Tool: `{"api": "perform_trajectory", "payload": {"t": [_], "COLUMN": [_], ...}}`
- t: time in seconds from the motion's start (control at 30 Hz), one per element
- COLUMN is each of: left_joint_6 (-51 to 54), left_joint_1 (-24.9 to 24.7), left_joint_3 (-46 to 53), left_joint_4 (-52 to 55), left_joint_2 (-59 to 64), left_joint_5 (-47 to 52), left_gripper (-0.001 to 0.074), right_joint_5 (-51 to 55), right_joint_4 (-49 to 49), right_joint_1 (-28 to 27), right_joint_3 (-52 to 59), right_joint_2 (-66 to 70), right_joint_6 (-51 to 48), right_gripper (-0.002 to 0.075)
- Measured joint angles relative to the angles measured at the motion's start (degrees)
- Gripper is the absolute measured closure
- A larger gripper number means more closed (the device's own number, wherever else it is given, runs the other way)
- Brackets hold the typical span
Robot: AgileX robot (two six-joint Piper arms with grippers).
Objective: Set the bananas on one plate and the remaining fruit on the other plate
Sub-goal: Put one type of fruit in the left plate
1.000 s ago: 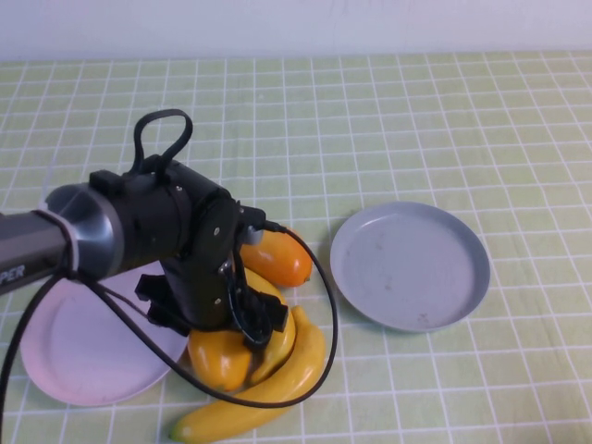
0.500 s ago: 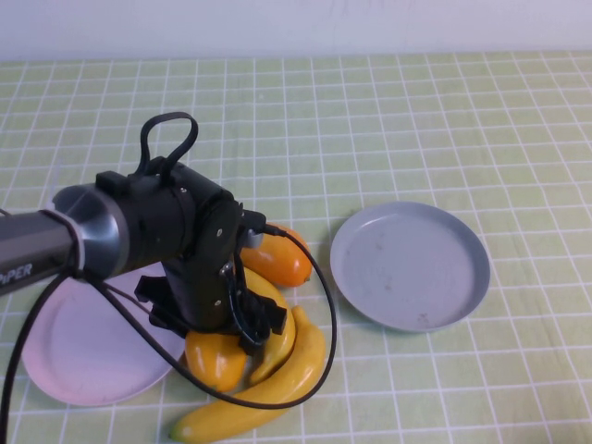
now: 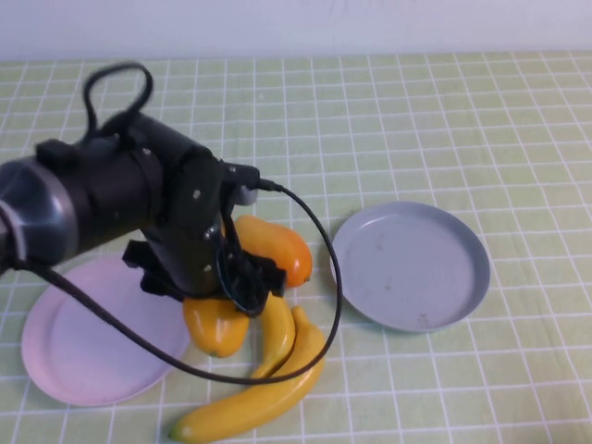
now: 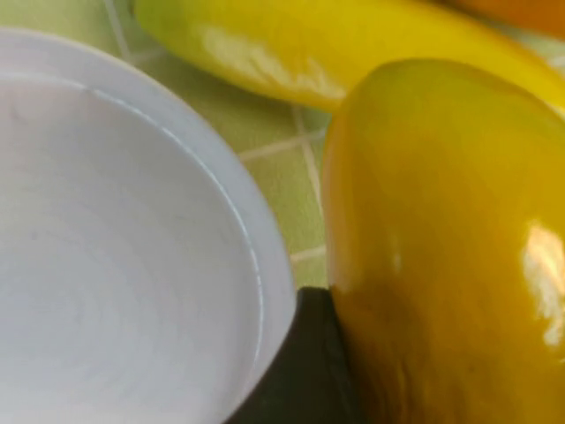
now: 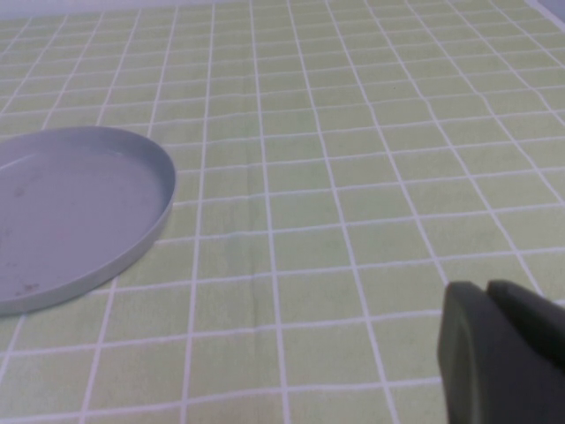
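Note:
My left gripper (image 3: 215, 307) is shut on the plainer orange-yellow mango (image 3: 215, 326) and holds it just off the table, beside the pink plate's (image 3: 74, 356) right rim. In the left wrist view the mango (image 4: 441, 247) fills the right side, with a dark finger (image 4: 309, 371) against it and the pink plate (image 4: 106, 265) beside it. The redder mango (image 3: 276, 250) lies behind. Two bananas lie on the cloth, a small one (image 3: 276, 335) and a large one (image 3: 259, 404). The grey-blue plate (image 3: 410, 265) is empty. My right gripper (image 5: 499, 353) is shut, low over the cloth to the right of that plate (image 5: 71, 203).
A green checked cloth (image 3: 416, 120) covers the table. My left arm's black cable (image 3: 324, 277) loops over the fruit towards the grey-blue plate. A banana (image 4: 309, 53) shows beyond the held mango in the left wrist view.
My left arm has risen with the mango, lifting it off the cloth away from the bananas. The other fruit and both plates have not moved.

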Motion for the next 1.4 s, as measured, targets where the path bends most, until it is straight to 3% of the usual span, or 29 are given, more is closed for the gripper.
{"api": "perform_trajectory", "payload": {"t": [0.3, 0.87, 1.4], "left_joint_6": [-3.2, 8.5, 10.8], "left_joint_1": [1.4, 20.1, 21.5], "left_joint_3": [-1.8, 5.6, 5.6], "left_joint_4": [10.7, 8.0, 6.8], "left_joint_2": [-4.1, -4.2, -3.2], "left_joint_5": [14.5, 12.6, 10.5], "left_gripper": [0.0169, 0.0169, 0.0127], "right_joint_5": [0.0, 0.0, 0.0], "right_joint_4": [0.0, 0.0, 0.0], "right_joint_1": [0.0, 0.0, 0.0], "right_joint_3": [0.0, 0.0, 0.0], "right_joint_2": [0.0, 0.0, 0.0], "right_joint_6": [0.0, 0.0, 0.0], "right_gripper": [0.0741, 0.0741, 0.0741]}}
